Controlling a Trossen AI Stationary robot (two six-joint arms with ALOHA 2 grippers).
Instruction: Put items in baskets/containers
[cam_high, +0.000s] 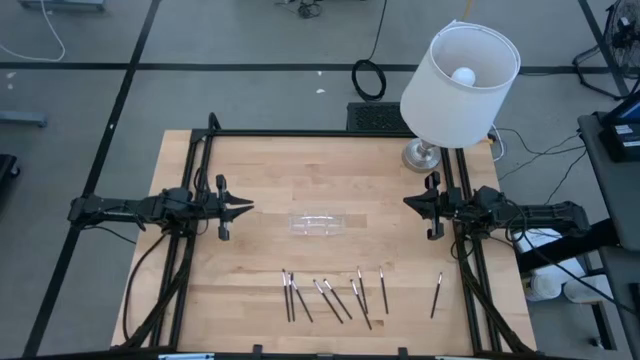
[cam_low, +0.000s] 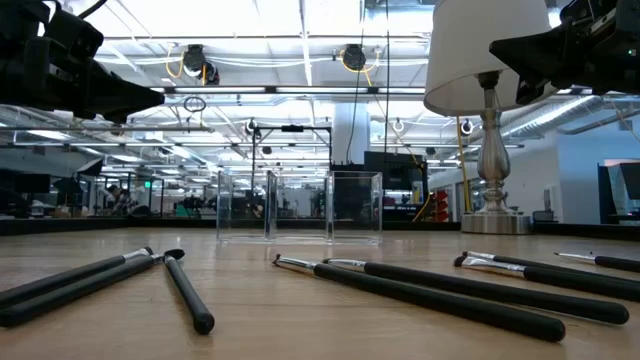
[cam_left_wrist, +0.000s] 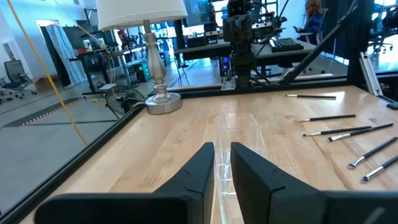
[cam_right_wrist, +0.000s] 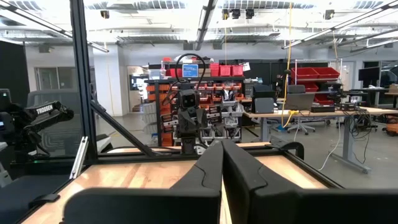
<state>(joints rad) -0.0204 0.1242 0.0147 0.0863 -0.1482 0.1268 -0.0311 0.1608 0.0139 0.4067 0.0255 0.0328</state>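
I see the clear tray (cam_low: 299, 207) standing mid-table, empty as far as I can tell. Dark sticks (cam_low: 420, 290) lie scattered on the wood nearer me, silvery ends mostly pointing left. The lamp (cam_low: 487, 120) stands far right. Both arms hang dark in the top corners, well above the table (cam_low: 300, 320).

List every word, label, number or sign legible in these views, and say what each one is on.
"TROSSEN": white lettering on the dark robot arm standing in the room beyond the table, right wrist view.
Blue screen above the far shelving: something is displayed, too small to read.
Sticks, clear tray, lamp: no lettering visible.
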